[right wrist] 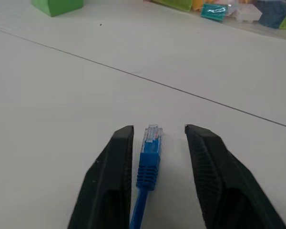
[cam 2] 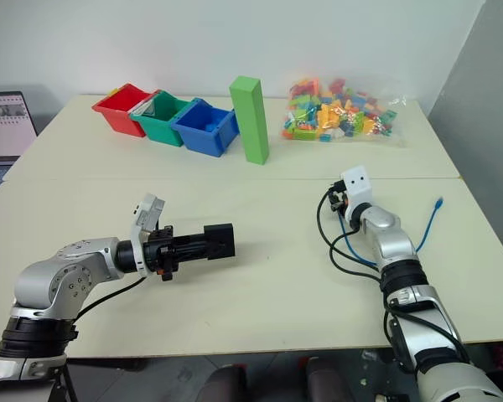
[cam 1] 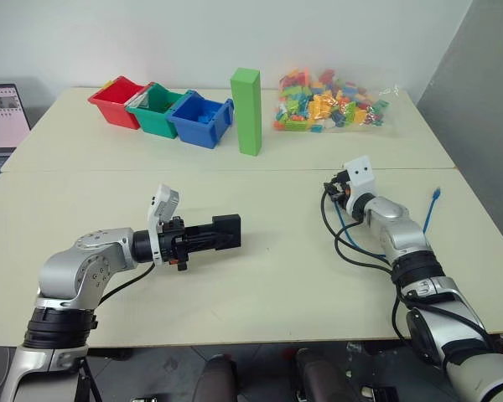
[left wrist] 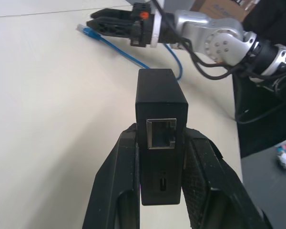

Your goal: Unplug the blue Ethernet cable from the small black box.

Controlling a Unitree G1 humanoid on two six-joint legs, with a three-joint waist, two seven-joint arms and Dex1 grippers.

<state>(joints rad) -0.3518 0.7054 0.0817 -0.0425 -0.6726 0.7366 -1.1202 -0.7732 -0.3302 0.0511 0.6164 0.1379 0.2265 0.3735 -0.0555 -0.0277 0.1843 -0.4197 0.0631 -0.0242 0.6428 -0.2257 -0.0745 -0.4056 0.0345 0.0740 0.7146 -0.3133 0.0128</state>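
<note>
Left gripper (left wrist: 159,157) jaws clamped on the small black box (cam 1: 225,232), holding it well above the surface (cam 1: 260,285), box sticking out past the fingertips toward the right arm. Box's Ethernet port (left wrist: 161,133) faces the left wrist camera and is empty, nothing plugged in. The blue Ethernet cable (cam 1: 345,226) lies on the surface well apart from the box, off toward the right arm, looping beside that arm, with its far plug (cam 1: 436,193) resting on the surface further out on the same side. Right gripper (right wrist: 155,143) jaws stand apart, with the cable's near plug (right wrist: 151,143) between the fingers (right wrist: 115,162); plug sits closer to one finger, cannot tell whether it touches, other finger clearly off it. Well beyond the box, at the back of the surface: red bin (cam 1: 116,100), green bin (cam 1: 157,110), blue bin (cam 1: 203,121) in a touching row, an upright green block (cam 1: 246,111) just beside the blue bin, and a clear bag of coloured bricks (cam 1: 331,102) further along from the block.
</note>
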